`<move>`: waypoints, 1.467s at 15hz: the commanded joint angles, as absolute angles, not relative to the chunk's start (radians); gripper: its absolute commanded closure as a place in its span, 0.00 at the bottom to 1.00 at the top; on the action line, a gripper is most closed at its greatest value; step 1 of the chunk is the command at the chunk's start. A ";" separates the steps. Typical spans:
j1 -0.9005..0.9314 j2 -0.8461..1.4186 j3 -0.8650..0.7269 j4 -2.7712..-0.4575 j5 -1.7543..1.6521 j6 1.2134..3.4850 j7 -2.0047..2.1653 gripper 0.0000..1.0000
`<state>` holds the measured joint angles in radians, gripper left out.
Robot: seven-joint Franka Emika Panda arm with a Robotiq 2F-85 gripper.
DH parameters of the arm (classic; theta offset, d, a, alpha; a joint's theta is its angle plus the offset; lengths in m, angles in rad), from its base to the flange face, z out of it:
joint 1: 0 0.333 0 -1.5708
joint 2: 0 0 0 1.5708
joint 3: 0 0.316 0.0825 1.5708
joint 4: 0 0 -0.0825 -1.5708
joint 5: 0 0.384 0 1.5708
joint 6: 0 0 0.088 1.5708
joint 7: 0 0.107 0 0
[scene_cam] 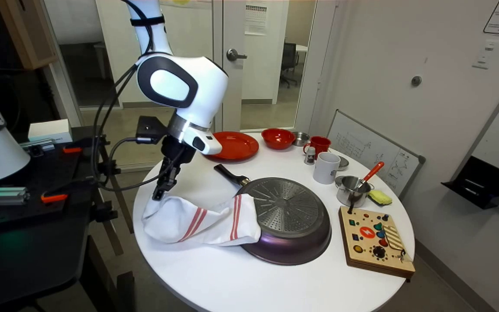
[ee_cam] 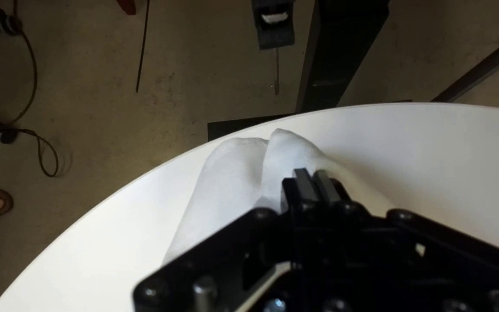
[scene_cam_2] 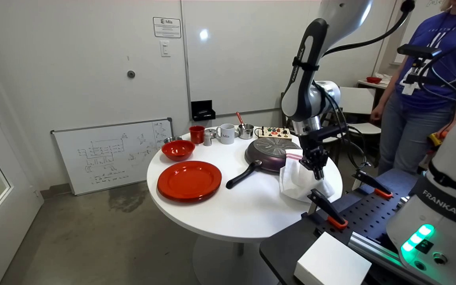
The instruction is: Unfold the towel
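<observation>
White round table [scene_cam: 215,277]: lower centre to right of frame in an exterior view, near edge running off the bottom.
Tan wooden box with coloured buttons and knobs [scene_cam: 373,260]: lower right, set at a slant.
Dark purplish frying pan [scene_cam: 284,208]: centre, upside down, dotted grey base uppermost, black handle pointing upper left.
White soft cloth towel with paired red stripes [scene_cam: 217,225]: left of centre, on the tabletop, bunched and wrinkled. Right end overlaps the pan's edge in both exterior views; left part lies near the table's rim.
Black two-fingered gripper [ee_cam: 311,174]: lower part of the wrist view; fingers drawn together, thin slit between, tips over the towel's pale folds. Whether they pinch any cloth cannot be told.
White robot arm with black trim [scene_cam: 208,82]: upper left of centre, slanting down to the towel's left end.
Small steel pot [scene_cam: 345,197]: right of frame, red-handled utensil [scene_cam: 373,171] tilted inside.
White mug [scene_cam: 326,168]: upper right of centre, upright.
Small grey shaker [scene_cam: 309,157]: just left of the white mug, in front of a red mug [scene_cam: 320,144].
Round red plate [scene_cam: 237,145]: upper centre, left part hidden behind the arm.
Red bowl [scene_cam: 276,144]: just right of the plate, a small steel bowl [scene_cam: 302,139] beside it.
Whiteboard with marker sketches [scene_cam: 371,149]: right, leaning against the wall [scene_cam: 375,65].
Pale door [scene_cam: 234,95]: top centre, beyond the table.
</observation>
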<state>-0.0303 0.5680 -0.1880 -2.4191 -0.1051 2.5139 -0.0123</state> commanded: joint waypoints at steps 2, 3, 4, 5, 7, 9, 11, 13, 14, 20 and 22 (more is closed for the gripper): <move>-0.090 0.546 -0.127 -2.432 -0.120 2.499 -0.120 0.96; -0.098 0.542 -0.118 -2.439 -0.122 2.510 -0.143 0.71; -0.103 0.543 -0.110 -2.440 -0.122 2.514 -0.161 0.71; -0.107 0.544 -0.104 -2.440 -0.122 2.513 -0.175 0.66; -0.113 0.546 -0.098 -2.436 -0.123 2.508 -0.198 0.52; -0.114 0.548 -0.098 -2.432 -0.124 2.509 -0.206 0.37; -0.111 0.551 -0.105 -2.431 -0.124 2.531 -0.191 0.23; -0.116 0.553 -0.106 -2.432 -0.113 2.571 -0.178 0.08; -0.123 0.555 -0.103 -2.434 -0.100 2.605 -0.169 0.02; -0.080 0.598 -0.162 -2.423 -0.099 2.804 -0.016 0.00; -0.061 0.618 -0.187 -2.420 -0.089 2.874 0.045 0.00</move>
